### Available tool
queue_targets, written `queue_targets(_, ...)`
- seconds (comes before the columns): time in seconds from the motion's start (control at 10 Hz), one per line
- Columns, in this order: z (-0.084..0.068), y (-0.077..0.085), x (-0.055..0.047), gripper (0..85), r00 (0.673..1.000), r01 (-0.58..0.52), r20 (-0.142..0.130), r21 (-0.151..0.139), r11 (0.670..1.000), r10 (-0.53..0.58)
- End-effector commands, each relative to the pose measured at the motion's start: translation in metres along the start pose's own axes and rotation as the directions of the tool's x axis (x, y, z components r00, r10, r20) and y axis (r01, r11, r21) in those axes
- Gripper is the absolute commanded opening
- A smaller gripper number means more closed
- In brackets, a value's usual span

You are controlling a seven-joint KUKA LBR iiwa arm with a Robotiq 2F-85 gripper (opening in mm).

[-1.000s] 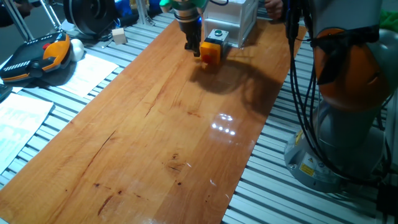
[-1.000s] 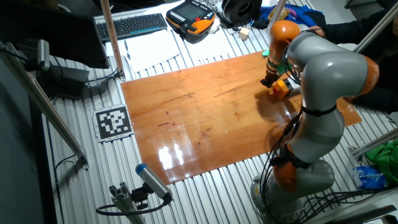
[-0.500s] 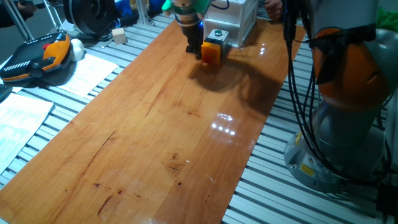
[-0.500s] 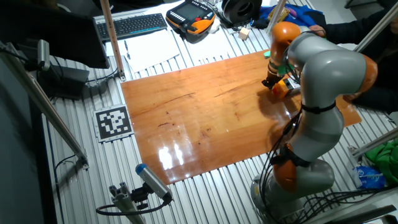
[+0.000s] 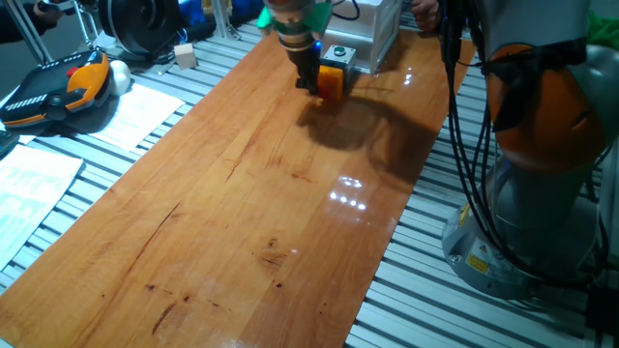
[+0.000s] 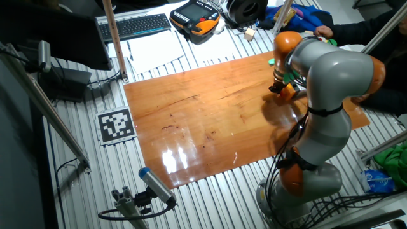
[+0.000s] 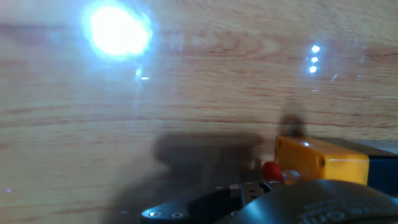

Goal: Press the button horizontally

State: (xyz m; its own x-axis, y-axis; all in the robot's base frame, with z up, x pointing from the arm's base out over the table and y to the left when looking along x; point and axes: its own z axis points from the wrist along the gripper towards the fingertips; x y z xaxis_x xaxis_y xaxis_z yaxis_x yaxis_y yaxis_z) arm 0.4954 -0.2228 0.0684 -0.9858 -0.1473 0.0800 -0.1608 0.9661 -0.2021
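The small yellow-orange box (image 5: 332,81) stands at the far end of the wooden table, also seen in the other fixed view (image 6: 288,91). The hand view shows the box (image 7: 320,160) at lower right, with its red button (image 7: 272,172) sticking out sideways from the left face. My gripper (image 5: 308,82) hangs low over the table, right against the box's left side, where the button faces. In the other fixed view the gripper (image 6: 277,88) sits tight beside the box. No view shows a gap or a contact between the fingertips.
A green round button in a grey housing (image 5: 338,53) stands just behind the yellow box, beside a white box (image 5: 372,29). The wooden tabletop (image 5: 271,213) stretches toward the near side. The robot base (image 5: 542,193) stands to the right. A teach pendant (image 5: 58,87) lies off the table at left.
The gripper has shifted to the right along the table, closing the small gap to the yellow box's button side. The box itself stays in place.
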Motion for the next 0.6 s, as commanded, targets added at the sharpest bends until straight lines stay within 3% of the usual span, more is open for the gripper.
queue_targets(0.0,0.0,0.0,0.0,0.0,1.0,0.006,-0.007,0.028,1.0,-0.006)
queue_targets(0.1,0.001,-0.001,0.001,0.0,1.0,0.007,-0.011,0.044,0.999,-0.006)
queue_targets(0.5,0.01,-0.01,0.009,0.0,1.0,0.022,0.004,0.044,0.999,-0.022)
